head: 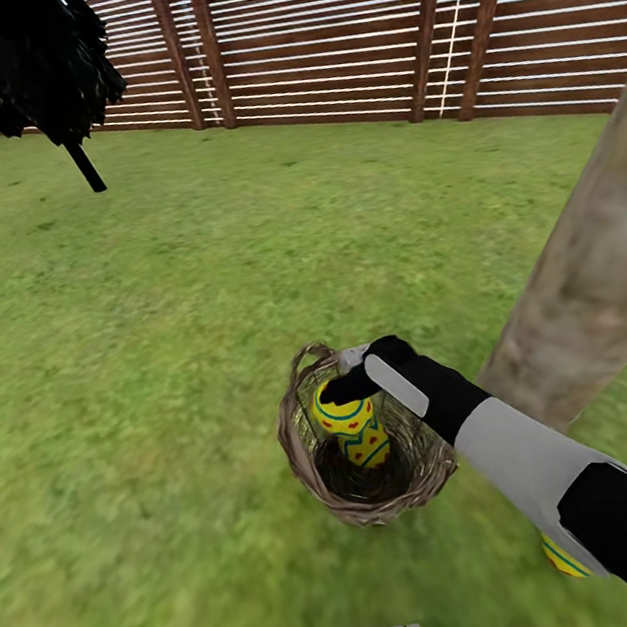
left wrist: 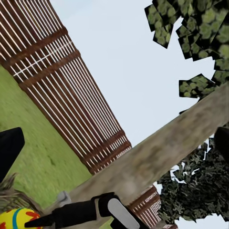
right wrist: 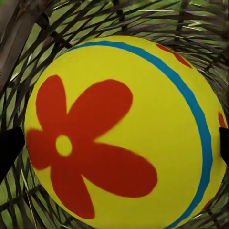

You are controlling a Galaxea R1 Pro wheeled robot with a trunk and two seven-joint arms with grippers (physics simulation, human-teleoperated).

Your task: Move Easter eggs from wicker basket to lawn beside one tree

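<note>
Right gripper: the black two-fingered right gripper (head: 350, 386) reaches into the basket mouth; in its wrist view the dark finger tips sit at either side of the top egg, jaws spread to about the egg's width, and whether they already press on it I cannot tell.
Left gripper: the left gripper (left wrist: 114, 143) is raised with jaws apart and nothing between them, looking out at fence, trunk and sky.
Top egg: the small yellow Easter egg with a red flower and blue band (right wrist: 121, 131) lies uppermost in the basket, with a second yellow zigzag-banded egg (head: 368, 445) just under it.
Third egg: a yellow striped egg (head: 562, 558) lies on the grass beside the trunk, partly hidden by the right forearm.
Handling: probably light, rigid, smooth and rounded, so liable to squirt out; best gripped across its widest girth.
Basket: the round brown wicker basket of loose twigs (head: 306, 456) likely shifts or tips if dragged.
Surroundings: mottled green lawn (head: 154, 329); thick pale grey-brown tree trunk (head: 592, 279) near the basket; brown slatted wooden fence (head: 331, 37) behind.
</note>
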